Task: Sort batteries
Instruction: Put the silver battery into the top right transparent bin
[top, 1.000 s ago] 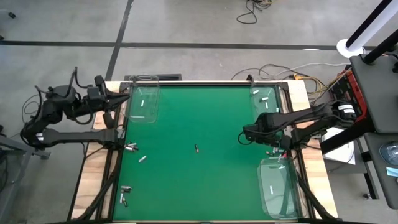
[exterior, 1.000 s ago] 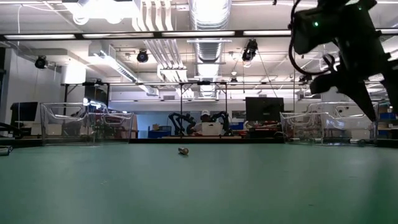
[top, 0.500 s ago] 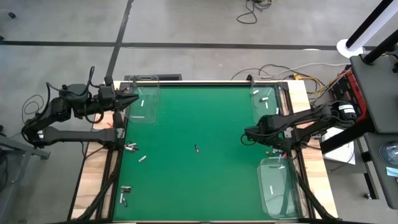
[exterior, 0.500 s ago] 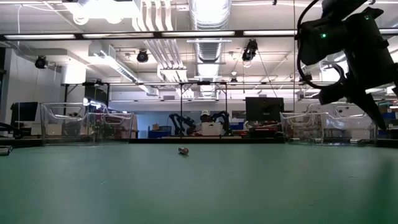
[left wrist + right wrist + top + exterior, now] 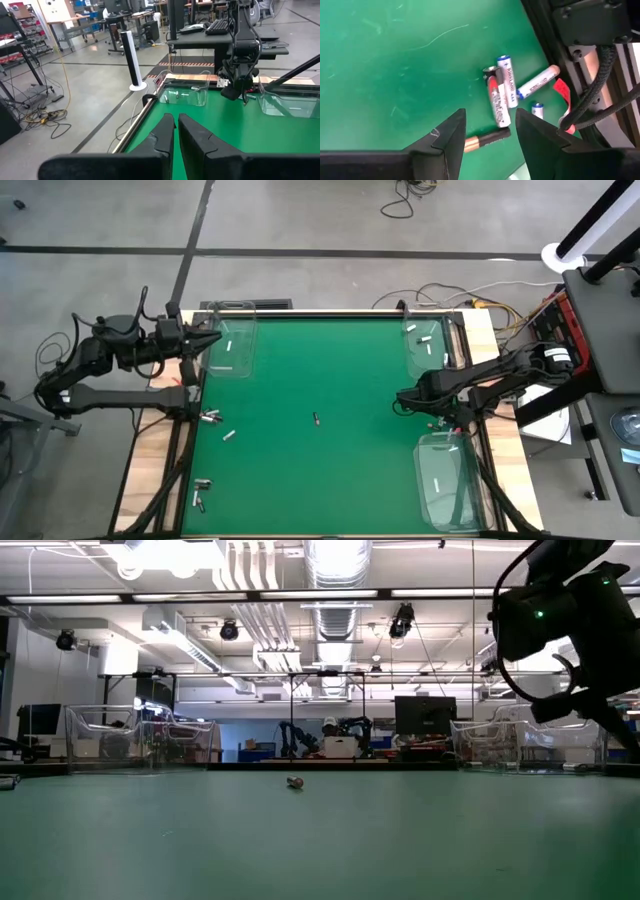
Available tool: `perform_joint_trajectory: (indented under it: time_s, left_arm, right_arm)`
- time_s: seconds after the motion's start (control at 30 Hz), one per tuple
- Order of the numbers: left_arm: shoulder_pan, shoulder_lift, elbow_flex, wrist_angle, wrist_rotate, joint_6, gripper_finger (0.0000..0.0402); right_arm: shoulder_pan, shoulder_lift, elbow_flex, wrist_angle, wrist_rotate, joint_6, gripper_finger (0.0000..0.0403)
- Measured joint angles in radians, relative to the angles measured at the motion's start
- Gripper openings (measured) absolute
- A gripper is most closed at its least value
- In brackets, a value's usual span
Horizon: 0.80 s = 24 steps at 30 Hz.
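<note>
Several batteries lie in a small cluster on the green mat by the table's right rail: whitish ones with blue print, a dark-and-silver one and a dark one with a copper end. My right gripper hangs open above them, pointing down and touching none; in the high view it is between the two right trays. A single battery lies mid-table, also seen low. More batteries lie at the left and near left. My left gripper waits shut by the far-left tray.
Clear plastic trays stand at far left, far right and near right, each with one or more batteries inside. The table's dark right rail, cables and a red tag run close beside the right gripper.
My right arm has moved toward the table's right edge, over the batteries by the rail. My left arm shifted slightly toward the far-left tray early on, then stayed still. No battery has moved.
</note>
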Motion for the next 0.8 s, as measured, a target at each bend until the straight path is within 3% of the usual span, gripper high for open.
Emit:
perform_joint_trajectory:
  time_s: [0.4, 0.8]
  left_arm:
    - [0.000, -0.005, 0.000, 0.000, 0.000, -0.003, 0.0009]
    - [0.000, -0.008, 0.000, 0.000, 0.000, 0.001, 0.0009]
  right_arm:
    - [0.015, 0.006, -0.041, 0.061, -0.004, 0.094, 0.0147]
    - [0.015, 0.067, -0.062, 0.130, -0.016, 0.044, 0.0154]
